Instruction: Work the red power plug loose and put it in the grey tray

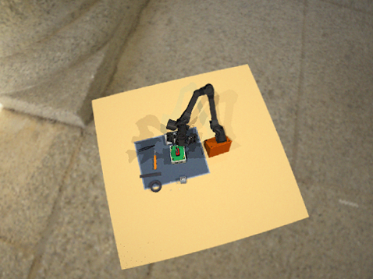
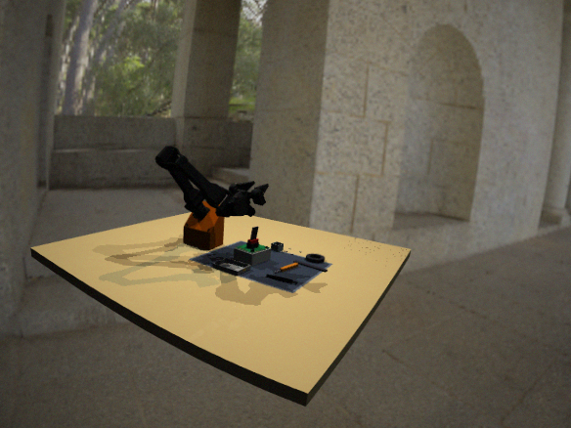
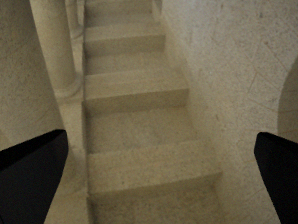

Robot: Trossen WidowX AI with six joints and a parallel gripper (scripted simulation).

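On the pale yellow desk (image 1: pixel 206 216) (image 2: pixel 220 318), one red power plug (image 1: pixel 177 150) (image 2: pixel 252 242) stood upright at the green-topped circuit board (image 1: pixel 173 155) (image 2: pixel 242 248), outside the one grey tray (image 2: pixel 239 273). One black parallel-jaw tool (image 1: pixel 182 141) (image 2: pixel 260 188) (image 3: pixel 164 143): two fingers apart, open, nothing gripped, above the desk. Blue-grey mat (image 1: pixel 194 168) (image 2: pixel 264 276) had one orange-handled screwdriver (image 1: pixel 155 162) (image 2: pixel 289 266); one black ring (image 1: pixel 156 191) (image 2: pixel 313 261) sat at its edge. Plug's seating depth: couldn't tell.

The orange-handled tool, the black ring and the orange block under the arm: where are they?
Orange-handled tool (image 1: pixel 155 162) (image 2: pixel 289 267): top and exterior views, on its handle.
Black ring (image 1: pixel 151 187) (image 2: pixel 315 261): both views, on its band.
Orange block (image 1: pixel 218 149) (image 2: pixel 202 238): both views, on its side.
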